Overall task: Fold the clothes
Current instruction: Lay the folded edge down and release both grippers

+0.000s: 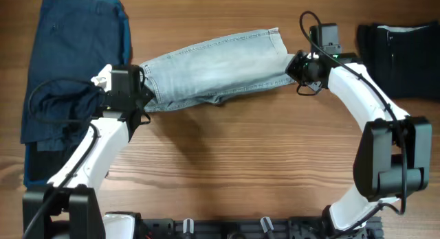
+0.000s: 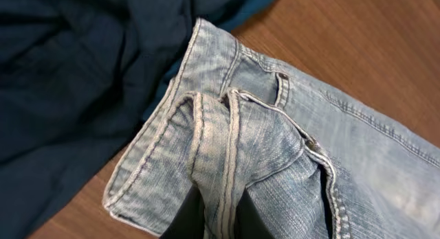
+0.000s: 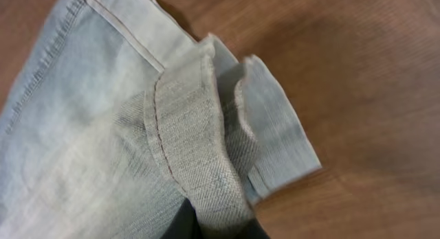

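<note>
Denim shorts (image 1: 213, 67): we are gripping both ends, left pincer (image 1: 145, 95) and right pincer (image 1: 294, 66) each clamped on them; seemingly halved lengthwise, crosswise fold pending.

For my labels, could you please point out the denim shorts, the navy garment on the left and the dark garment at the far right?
denim shorts (image 1: 213, 64), overhead view, its middle.
navy garment (image 1: 69, 47), overhead view, flat upper part.
dark garment (image 1: 412, 47), overhead view, centre.

robot lab workbench: wooden table (image 1: 234, 156), left arm (image 1: 89, 153) and right arm (image 1: 361, 95) mounted.
</note>
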Action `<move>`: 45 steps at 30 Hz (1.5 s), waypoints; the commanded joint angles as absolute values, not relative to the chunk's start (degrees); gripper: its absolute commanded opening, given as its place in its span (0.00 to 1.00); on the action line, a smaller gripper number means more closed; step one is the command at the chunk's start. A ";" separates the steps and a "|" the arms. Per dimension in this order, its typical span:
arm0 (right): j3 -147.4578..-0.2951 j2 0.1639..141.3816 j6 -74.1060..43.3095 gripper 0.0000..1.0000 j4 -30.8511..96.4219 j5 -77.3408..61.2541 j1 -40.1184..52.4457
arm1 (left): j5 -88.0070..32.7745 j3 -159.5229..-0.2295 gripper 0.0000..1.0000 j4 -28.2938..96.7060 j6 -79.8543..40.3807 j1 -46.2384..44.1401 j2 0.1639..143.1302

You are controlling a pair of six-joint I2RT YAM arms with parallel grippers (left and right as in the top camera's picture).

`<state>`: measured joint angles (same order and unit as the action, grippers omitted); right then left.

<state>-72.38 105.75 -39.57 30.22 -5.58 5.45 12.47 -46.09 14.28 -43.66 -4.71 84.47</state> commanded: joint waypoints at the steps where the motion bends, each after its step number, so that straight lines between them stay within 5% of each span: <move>1: -73.54 106.52 -38.96 0.05 23.00 -6.55 5.30 | 15.51 -47.27 0.04 11.07 -44.21 -4.23 85.19; 2: -73.49 106.67 -37.52 0.09 16.88 -7.25 5.85 | 15.57 -47.27 0.15 8.82 -44.18 -4.23 85.19; 3: -73.49 106.72 -34.33 0.14 11.60 -8.88 6.48 | 16.25 -47.27 0.51 6.48 -44.18 -4.23 85.19; 4: -73.49 106.91 -32.10 0.23 7.60 -9.78 7.11 | 16.84 -47.27 0.74 3.57 -44.18 -4.23 85.19; 5: -73.49 107.00 -30.63 0.57 3.46 -9.89 8.01 | 16.86 -47.27 0.99 0.47 -44.16 -4.23 85.19; 6: -73.49 107.09 -29.95 0.87 0.93 -9.54 8.69 | 16.84 -47.27 1.00 -1.91 -44.16 -4.23 85.19; 7: -73.49 107.11 -30.11 0.99 -0.25 -8.86 9.10 | 16.84 -47.27 1.00 -3.49 -44.16 -4.23 85.19; 22: -73.49 107.22 -30.04 0.99 18.28 -6.26 9.37 | 10.28 -47.27 1.00 9.93 -43.70 -4.23 85.19; 23: -73.49 107.44 -30.09 0.98 19.20 -5.74 9.37 | 10.28 -47.27 0.99 11.51 -43.29 -4.23 85.19; 25: -73.47 108.27 -30.20 0.79 21.15 -6.17 9.39 | 10.33 -47.27 0.92 14.57 -42.00 -4.23 85.19; 27: -73.47 109.12 -32.80 0.54 23.73 -6.63 9.54 | 10.37 -47.27 0.71 16.23 -42.00 -4.23 85.19; 28: -73.47 109.51 -34.28 0.50 24.36 -6.63 9.67 | 10.55 -47.27 0.65 16.45 -42.00 -4.23 85.19; 31: -73.47 111.11 -36.62 0.51 24.71 -6.96 10.39 | 10.55 -47.27 0.55 16.40 -42.02 -4.23 85.19; 39: -73.47 115.59 -40.80 0.55 22.15 -6.44 12.60 | 10.55 -47.27 0.51 16.67 -42.02 -4.23 85.19; 45: -73.49 115.72 -41.06 0.40 19.14 -6.42 12.58 | 10.55 -47.27 0.43 16.91 -42.02 -4.23 85.19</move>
<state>-72.97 114.91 -40.40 20.27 -7.22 12.56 10.61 -46.87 16.60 -42.33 -4.40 85.19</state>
